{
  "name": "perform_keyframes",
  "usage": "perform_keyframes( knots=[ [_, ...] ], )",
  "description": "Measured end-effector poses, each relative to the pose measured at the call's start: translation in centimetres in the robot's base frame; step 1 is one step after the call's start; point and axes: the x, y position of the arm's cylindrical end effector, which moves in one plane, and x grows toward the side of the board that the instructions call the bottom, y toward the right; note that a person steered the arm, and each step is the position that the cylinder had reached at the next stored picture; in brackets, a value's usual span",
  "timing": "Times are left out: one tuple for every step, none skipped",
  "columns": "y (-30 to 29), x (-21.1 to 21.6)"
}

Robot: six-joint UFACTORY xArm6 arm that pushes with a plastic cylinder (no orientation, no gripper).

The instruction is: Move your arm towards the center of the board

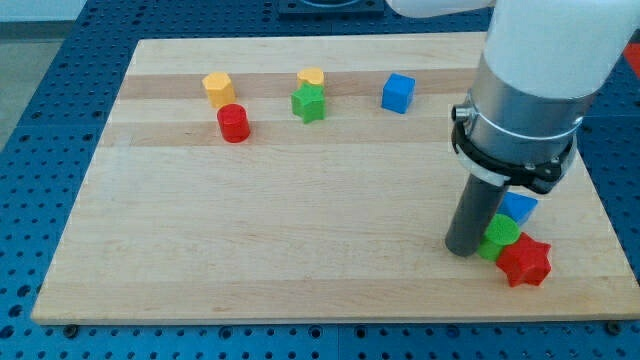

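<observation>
My tip (pixel 462 247) rests on the wooden board (pixel 300 240) at the view's lower right, touching or just left of a green block (pixel 499 236). A red star block (pixel 525 262) lies right below the green one, and a blue block (pixel 519 207) sits just above it, partly hidden by my arm. Near the view's top are a yellow block (pixel 217 88), a red cylinder (pixel 234 123), a second yellow block (pixel 311 78) with a green star block (pixel 309 103) against it, and a blue cube (pixel 398 92).
The board lies on a blue perforated table (pixel 40 120). My large white and grey arm body (pixel 530 80) hangs over the board's right side and hides part of it.
</observation>
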Motion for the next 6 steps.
perform_keyframes(
  knots=[
    [-2.7,-2.0],
    [-6.7,-5.2],
    [-11.6,-7.2],
    [-16.7,-7.9],
    [-22.3,-9.1],
    [-27.6,-11.1]
  ],
)
